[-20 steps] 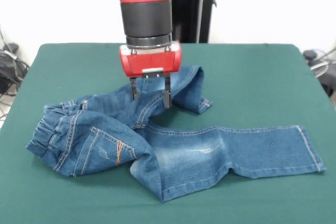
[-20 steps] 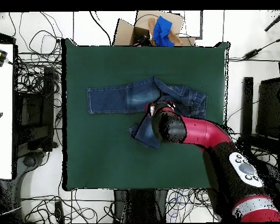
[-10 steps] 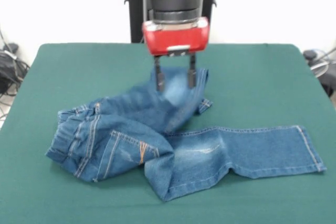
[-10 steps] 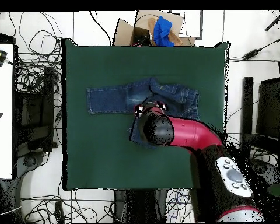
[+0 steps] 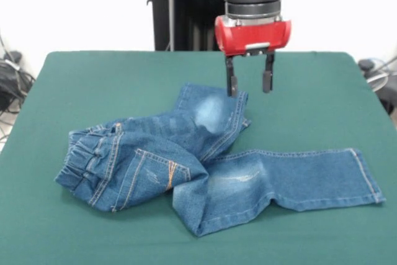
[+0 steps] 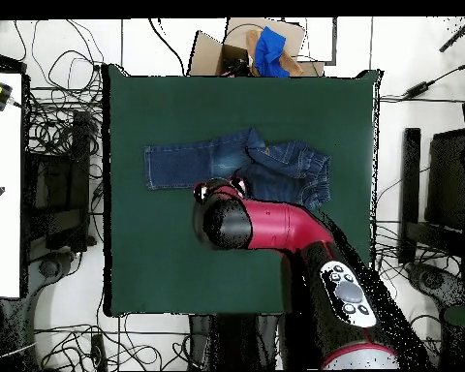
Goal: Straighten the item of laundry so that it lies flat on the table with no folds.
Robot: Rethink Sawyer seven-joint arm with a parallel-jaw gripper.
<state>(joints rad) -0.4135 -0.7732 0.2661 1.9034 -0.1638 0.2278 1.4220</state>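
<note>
Front view: the gripper (image 5: 249,82) is held above the table (image 5: 93,79) with its two fingers (image 5: 231,84) parted and nothing between them; the jeans (image 5: 211,159) lie crumpled near the table's middle, spreading from the fingertips towards 7 o'clock, with the hem of the folded-back leg just beneath the left-hand fingertip. One leg is laid out flat towards 3 o'clock and the bunched waistband towards 9 o'clock. Overhead view: the fingers are hidden under the arm's black wrist (image 6: 225,221), which covers the 6 o'clock edge of the jeans (image 6: 227,162), but the garment's placement slightly towards 12 o'clock of the table (image 6: 159,262) centre is shown.
</note>
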